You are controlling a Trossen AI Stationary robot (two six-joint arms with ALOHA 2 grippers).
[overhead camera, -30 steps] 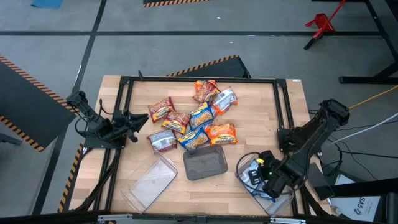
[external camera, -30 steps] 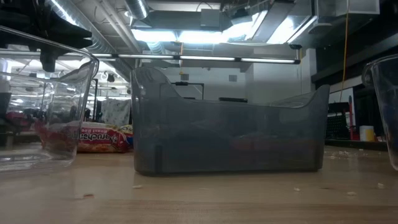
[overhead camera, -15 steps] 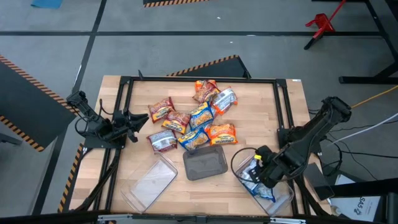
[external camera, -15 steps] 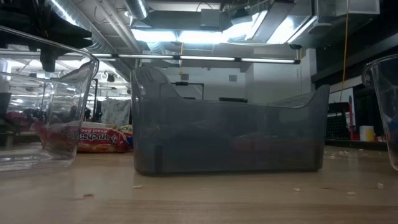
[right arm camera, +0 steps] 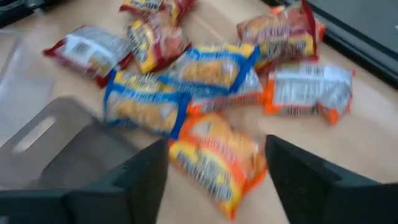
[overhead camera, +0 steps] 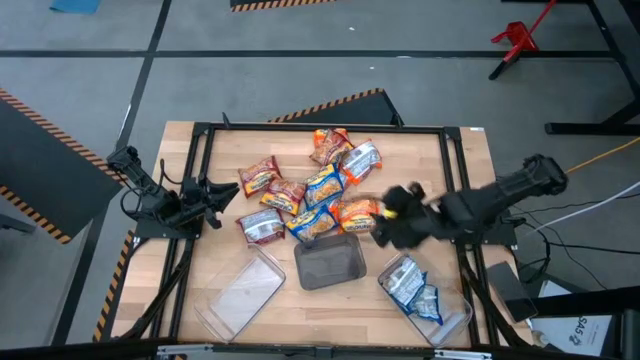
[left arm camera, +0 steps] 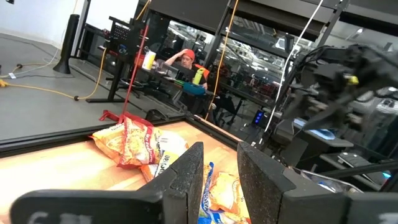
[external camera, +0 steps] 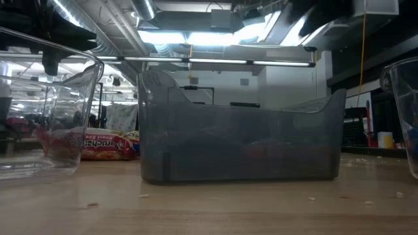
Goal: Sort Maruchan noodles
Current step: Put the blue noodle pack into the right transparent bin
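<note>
My right fingers (right arm camera: 217, 180), apart and empty, hover over an orange packet (right arm camera: 214, 158) mid-frame; I judge the next move is lowering to grasp it.

There are three plastic trays on the wooden table (overhead camera: 470, 160): two clear ones (overhead camera: 238, 297) (overhead camera: 452, 322) and one grey one (overhead camera: 330, 262). Two blue-and-white crinkly noodle packets (overhead camera: 411, 288) lie in one clear tray. About nine more packets (overhead camera: 305, 195) sit piled on the table.

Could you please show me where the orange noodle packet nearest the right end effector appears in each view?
High view: orange noodle packet, just left of the right end effector.
Low view: cannot tell.
Left wrist view: cannot tell which one.
Right wrist view, between the open fingers.
Shared landmark: grey tray.
</note>
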